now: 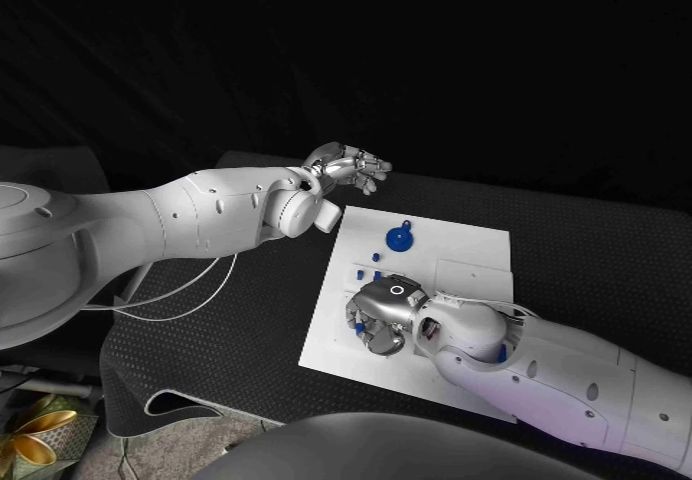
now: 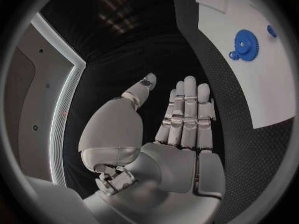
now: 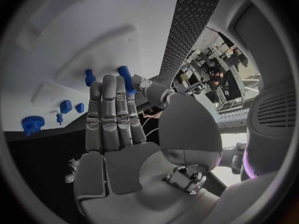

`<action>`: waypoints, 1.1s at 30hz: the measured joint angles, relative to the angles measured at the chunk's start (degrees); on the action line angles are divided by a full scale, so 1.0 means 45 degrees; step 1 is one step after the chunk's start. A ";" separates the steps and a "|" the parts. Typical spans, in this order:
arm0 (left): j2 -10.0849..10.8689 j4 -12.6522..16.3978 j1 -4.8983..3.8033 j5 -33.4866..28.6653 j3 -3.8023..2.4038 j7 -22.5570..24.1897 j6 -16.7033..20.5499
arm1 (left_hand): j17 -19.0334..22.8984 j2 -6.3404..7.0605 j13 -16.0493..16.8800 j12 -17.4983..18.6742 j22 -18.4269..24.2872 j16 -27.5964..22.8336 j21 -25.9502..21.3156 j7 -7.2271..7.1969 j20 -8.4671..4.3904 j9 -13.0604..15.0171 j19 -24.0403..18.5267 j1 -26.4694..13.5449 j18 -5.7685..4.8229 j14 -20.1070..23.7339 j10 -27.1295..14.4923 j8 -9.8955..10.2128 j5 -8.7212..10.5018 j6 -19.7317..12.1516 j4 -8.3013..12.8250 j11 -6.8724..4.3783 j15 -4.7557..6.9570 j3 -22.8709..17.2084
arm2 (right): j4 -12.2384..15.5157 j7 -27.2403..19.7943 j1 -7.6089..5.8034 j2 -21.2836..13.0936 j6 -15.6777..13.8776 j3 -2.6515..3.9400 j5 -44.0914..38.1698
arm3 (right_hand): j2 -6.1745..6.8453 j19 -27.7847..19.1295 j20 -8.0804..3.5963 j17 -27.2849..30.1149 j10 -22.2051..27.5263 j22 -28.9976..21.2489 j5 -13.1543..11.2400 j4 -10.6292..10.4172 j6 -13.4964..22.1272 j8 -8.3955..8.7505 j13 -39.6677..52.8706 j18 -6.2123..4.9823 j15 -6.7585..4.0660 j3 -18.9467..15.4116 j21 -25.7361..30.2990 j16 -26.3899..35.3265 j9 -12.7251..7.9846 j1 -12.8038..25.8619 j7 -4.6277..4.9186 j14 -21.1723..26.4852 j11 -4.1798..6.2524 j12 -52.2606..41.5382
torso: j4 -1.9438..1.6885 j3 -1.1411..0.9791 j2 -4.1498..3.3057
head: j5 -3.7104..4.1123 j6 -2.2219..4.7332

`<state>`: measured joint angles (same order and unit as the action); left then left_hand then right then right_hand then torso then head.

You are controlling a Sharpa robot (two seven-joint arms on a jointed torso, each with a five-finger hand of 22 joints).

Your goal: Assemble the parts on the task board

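Note:
The white task board (image 1: 433, 300) lies mid-table. A blue gear (image 1: 400, 237) lies flat near its far edge, with small blue pieces (image 1: 375, 268) just nearer than it. My right hand (image 1: 382, 315) hovers low over the board's near-left part, fingers straight and together, thumb apart, holding a blue peg. In the right wrist view this peg (image 3: 126, 78) shows at the fingertips (image 3: 115, 84), with another peg (image 3: 90, 77) beside it. My left hand (image 1: 346, 165) is raised beyond the board's far-left corner, fingers (image 2: 186, 109) extended and empty, the gear (image 2: 244, 45) off to its side.
Black textured table (image 1: 216, 340) surrounds the board. The board has raised white blocks (image 1: 469, 270) on its right half. White cables (image 1: 188, 295) hang under my left arm. My right forearm (image 1: 548, 375) covers the board's near-right corner.

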<state>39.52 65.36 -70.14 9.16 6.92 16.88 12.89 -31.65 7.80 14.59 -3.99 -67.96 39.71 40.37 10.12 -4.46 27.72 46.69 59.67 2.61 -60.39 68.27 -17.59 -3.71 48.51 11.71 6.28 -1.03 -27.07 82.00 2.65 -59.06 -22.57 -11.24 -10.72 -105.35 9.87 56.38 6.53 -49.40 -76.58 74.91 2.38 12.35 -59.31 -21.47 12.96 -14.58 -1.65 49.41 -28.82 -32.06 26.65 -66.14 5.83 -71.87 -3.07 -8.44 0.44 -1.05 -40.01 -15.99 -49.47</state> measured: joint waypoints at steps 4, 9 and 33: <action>0.0003 0.0010 0.0000 0.0000 0.0000 -0.0005 -0.0006 | 0.0000 0.0000 0.0000 0.0000 0.0001 0.0000 0.0000 0.0000 0.0000 0.0000 0.0000 0.0000 -0.0010 0.0000 0.0000 0.0000 0.0000 0.0000 0.0000 0.0000 0.0000 0.0000 | -0.0013 0.0023 0.0000 0.0005 0.0000 -0.0005 0.0002 | -0.0031 0.0000 0.0000 -0.0011 0.0079 0.0000 0.0077 0.0077 0.0001 0.0000 0.0000 -0.0005 -0.0033 -0.0005 0.0000 0.0000 0.0114 0.0032 0.0000 0.0037 -0.0080 0.0072 | 0.0004 0.0000 0.0001 | 0.0004 -0.0001; 0.0014 0.0011 -0.0001 -0.0001 0.0000 -0.0016 -0.0012 | -0.0003 0.0000 0.0000 0.0000 0.0001 0.0000 0.0000 0.0000 0.0000 0.0000 0.0000 0.0000 -0.0028 0.0000 0.0000 0.0000 0.0000 0.0000 0.0000 0.0000 0.0000 0.0000 | -0.0042 0.0041 0.0001 -0.0021 -0.0021 -0.0008 0.0058 | 0.0329 -0.0164 0.0099 -0.0025 0.0513 0.0001 0.0735 0.0537 0.0373 0.0242 -0.0043 -0.0061 0.0029 -0.0575 0.0000 0.0135 0.0541 0.0541 0.0234 0.0196 -0.0274 0.0469 | 0.0007 0.0000 0.0005 | 0.0009 0.0022; 0.0084 -0.0129 -0.0002 -0.0003 0.0001 -0.0134 -0.0198 | -0.0043 0.0000 -0.0011 0.0000 -0.0025 -0.0089 0.0000 0.0000 0.0001 0.0000 0.0000 0.0000 0.0086 0.0000 0.0000 0.0000 0.0000 0.0000 0.0000 0.0000 0.0000 0.0000 | 0.0973 0.0269 -0.0446 -0.1002 -0.0635 -0.0004 0.0318 | 0.1244 -0.1162 0.0432 -0.0065 0.2621 0.0011 0.2185 0.0896 0.2272 0.1271 -0.0730 -0.0115 0.0689 -0.3958 0.0301 0.0642 -0.0214 0.1103 0.1053 0.1037 -0.1071 0.1004 | 0.0015 -0.0023 0.0011 | 0.0127 0.0176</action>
<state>39.89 64.78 -70.15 9.14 6.93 16.28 12.00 -31.84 7.80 14.54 -3.99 -68.07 39.31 40.37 10.12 -4.45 27.72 46.69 59.67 2.99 -60.39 68.27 -17.59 -3.71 48.51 11.72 6.28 -1.03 -27.07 86.38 3.86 -61.06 -27.07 -14.09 -10.74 -103.92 15.46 51.15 8.48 -49.69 -64.79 74.96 12.21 16.38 -49.09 -15.75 9.67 -15.09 1.45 31.60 -27.46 -29.17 25.69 -61.17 10.57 -67.20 -7.89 -3.92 0.51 -1.15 -39.96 -15.42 -48.68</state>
